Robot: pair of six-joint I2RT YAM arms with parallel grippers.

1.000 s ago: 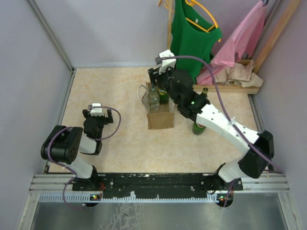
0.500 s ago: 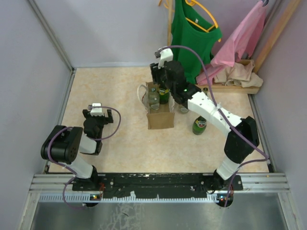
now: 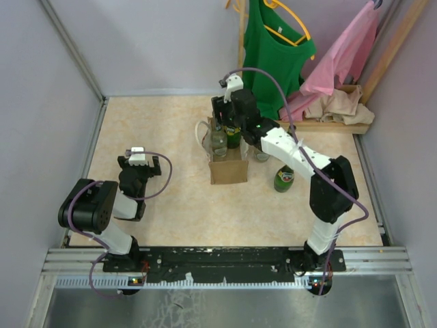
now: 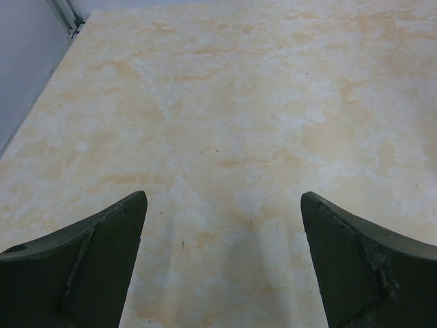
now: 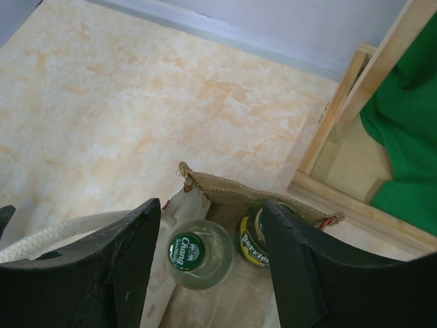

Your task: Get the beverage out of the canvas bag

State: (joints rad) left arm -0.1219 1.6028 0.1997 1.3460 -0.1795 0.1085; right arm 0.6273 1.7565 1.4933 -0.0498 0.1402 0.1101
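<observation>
At the left, the left hand (image 4: 222, 205) sits low over the marbled beige surface (image 4: 225, 82) near its own base. Its two dark fingers are spread wide and there is nothing between them.

Toward the middle, the canvas bag (image 3: 229, 172) stands upright on the surface with its mouth open. A white rope handle (image 3: 203, 131) loops off its left side. Two beverages stand upright inside, side by side: on the left a clear bottle (image 5: 194, 256) with a green "Chang" cap, on the right a green bottle (image 5: 254, 242) with a yellow neck label. Both tops are about level with the bag's rim.

The right hand (image 5: 212, 213) hangs above the far edge of the bag, pointing nearly level to the left above its mouth. Its fingers are parted wide and grip nothing. In the wrist view the clear bottle's cap shows in the gap between them, lower down and apart from both.

Right of the bag, another green bottle (image 3: 285, 179) stands on the surface just beside the right arm. Behind, a green sleeveless shirt (image 3: 276, 51) hangs on a yellow hanger. Farther right a pink garment (image 3: 341, 58) drapes over a wooden rack (image 3: 328, 126).
</observation>
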